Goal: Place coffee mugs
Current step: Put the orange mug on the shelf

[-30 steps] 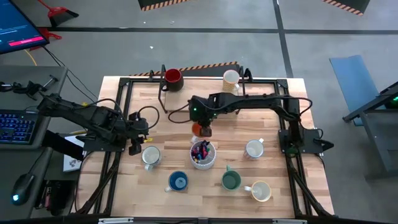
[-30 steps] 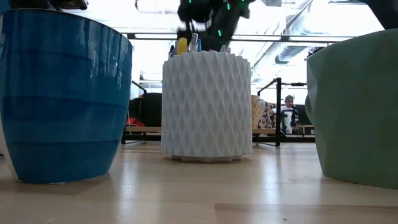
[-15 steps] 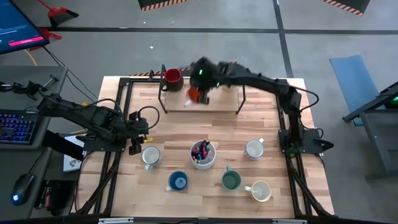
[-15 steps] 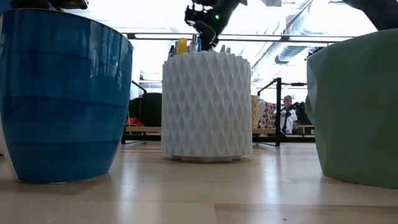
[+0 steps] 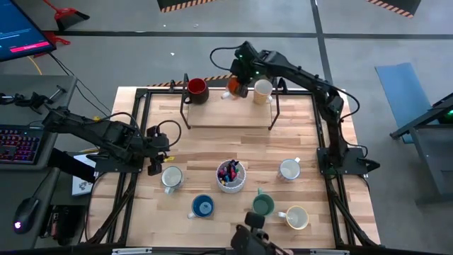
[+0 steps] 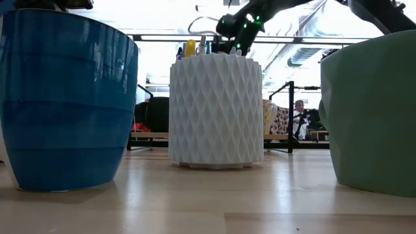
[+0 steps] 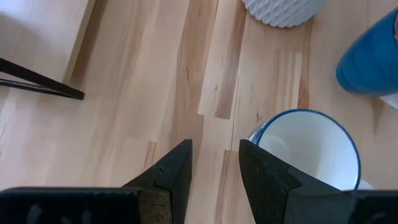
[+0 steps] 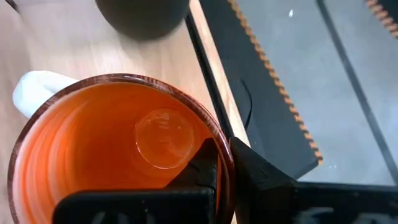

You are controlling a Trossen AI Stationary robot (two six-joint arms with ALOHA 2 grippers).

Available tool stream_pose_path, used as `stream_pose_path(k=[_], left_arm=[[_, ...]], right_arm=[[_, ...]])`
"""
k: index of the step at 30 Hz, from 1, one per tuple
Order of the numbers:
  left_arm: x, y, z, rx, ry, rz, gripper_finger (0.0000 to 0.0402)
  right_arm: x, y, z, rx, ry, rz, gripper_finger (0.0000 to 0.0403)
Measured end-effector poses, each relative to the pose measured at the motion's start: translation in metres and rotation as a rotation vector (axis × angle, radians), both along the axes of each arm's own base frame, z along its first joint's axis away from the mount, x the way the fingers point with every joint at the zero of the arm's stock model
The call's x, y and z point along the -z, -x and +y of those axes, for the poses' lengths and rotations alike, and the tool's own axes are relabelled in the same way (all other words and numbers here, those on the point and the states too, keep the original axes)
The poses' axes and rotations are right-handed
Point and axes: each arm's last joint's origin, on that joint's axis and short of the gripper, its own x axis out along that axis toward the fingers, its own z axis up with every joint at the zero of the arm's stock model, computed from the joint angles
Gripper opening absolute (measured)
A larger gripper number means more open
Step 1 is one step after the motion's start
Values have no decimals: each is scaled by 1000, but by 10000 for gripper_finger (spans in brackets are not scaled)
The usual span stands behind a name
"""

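My right gripper [image 5: 239, 79] is shut on the orange mug [image 5: 235, 87] at the table's far edge, between the dark red mug [image 5: 197, 90] and a cream mug [image 5: 262, 91]. In the right wrist view the orange mug [image 8: 118, 162] fills the lower left of the frame, mouth up. My left gripper [image 7: 216, 155] stands open at the left, just short of a white mug with a blue rim [image 7: 311, 149], touching nothing. A blue mug [image 5: 203, 206], a green mug [image 5: 263, 205], a cream mug [image 5: 296, 217] and a white mug [image 5: 289, 169] stand on their bases on the near half. My right gripper pinches the orange mug's wall at its rim [image 8: 219, 144], one finger [image 8: 205, 168] inside the mug and the other [image 8: 255, 177] outside. The fingers slant down from above. The mug hangs about upright, mouth up, lifted clear of the table.
A white ribbed cup of pens [image 5: 231, 175] stands mid-table, filling the low view's middle [image 6: 216, 110]. A black-framed rack [image 5: 272, 113] spans the far part of the table. Something dark [image 5: 251, 237] juts in at the near edge. Bare wood lies between rack and pen cup.
My right gripper has carried the orange mug from just above the pen cup toward the table's far edge and somewhat up, rolling a little, and stays shut on it. The mug now hangs between the dark red and cream mugs. A dark thing has appeared at the near edge.
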Motion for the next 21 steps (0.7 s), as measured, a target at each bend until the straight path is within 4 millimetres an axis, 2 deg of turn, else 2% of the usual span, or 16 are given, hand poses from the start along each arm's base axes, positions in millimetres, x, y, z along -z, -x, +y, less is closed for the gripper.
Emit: stream_pose_path(k=[6, 10, 21], left_arm=[[-1, -1, 0, -17, 14, -13, 119], [-1, -1, 0, -19, 15, -13, 119], [-1, -1, 0, -18, 15, -13, 120]], right_arm=[[28, -7, -12, 7, -31, 62, 0], [45, -2, -20, 33, -73, 143, 0], [49, 7, -30, 94, -78, 181, 0]])
